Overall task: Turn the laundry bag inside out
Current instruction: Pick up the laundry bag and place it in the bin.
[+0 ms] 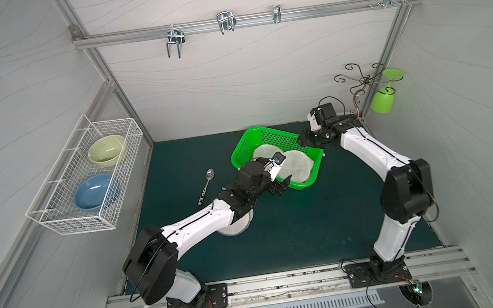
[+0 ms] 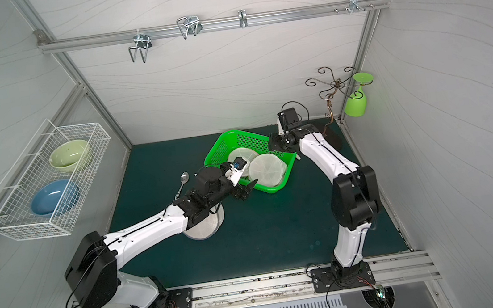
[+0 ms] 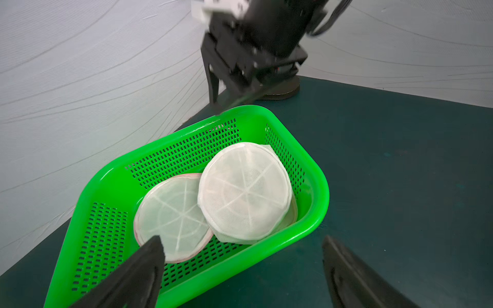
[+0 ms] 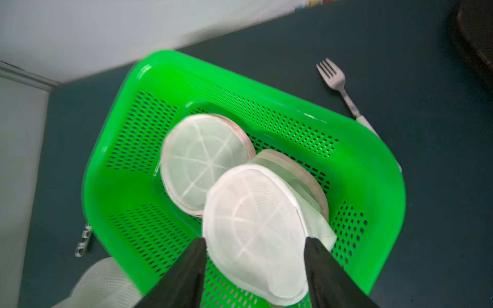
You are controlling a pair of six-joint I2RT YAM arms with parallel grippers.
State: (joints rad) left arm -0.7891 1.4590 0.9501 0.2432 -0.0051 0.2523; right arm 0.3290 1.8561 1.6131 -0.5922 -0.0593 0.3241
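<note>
Black fingers (image 4: 181,277) of the right gripper (image 4: 254,240) are filling the nearest part of the right wrist view. They are standing apart, gripping nothing, and hanging over the green basket (image 4: 373,165). Under the gap between them a white mesh laundry bag (image 4: 256,226) is lying flat inside the basket. It is a round disc with stitched spokes, and it is overlapping a second round bag (image 4: 202,160) that is resting lower in the basket. A pinkish-edged layer is showing under the white bag; whether it is another bag I cannot tell. In the left wrist view the right gripper is appearing blurred above the basket's far rim, clear of the bags.

The left gripper (image 3: 241,240) is hovering at the basket's near rim, its jaws spread wide and empty. One finger is hanging over the basket's inside and the other over the dark green mat (image 3: 400,186) outside it.

Another mesh bag (image 1: 235,227) is lying on the mat outside the basket, on the side toward the arm bases, partly hidden under the left forearm. A spoon (image 1: 207,182) is lying on the mat to the left of the basket, apart from it. A fork (image 4: 338,85) is lying just beside the basket, its handle passing out of sight behind the rim.

Well to the left of the basket, a white wire rack (image 1: 70,223) on the wall is holding a pale green bowl (image 1: 107,149) and a blue bowl (image 1: 95,192). To the right of the basket, near the back corner, a green glass (image 1: 382,103) is hanging upside down from a scrolled metal stand (image 1: 366,80).
</note>
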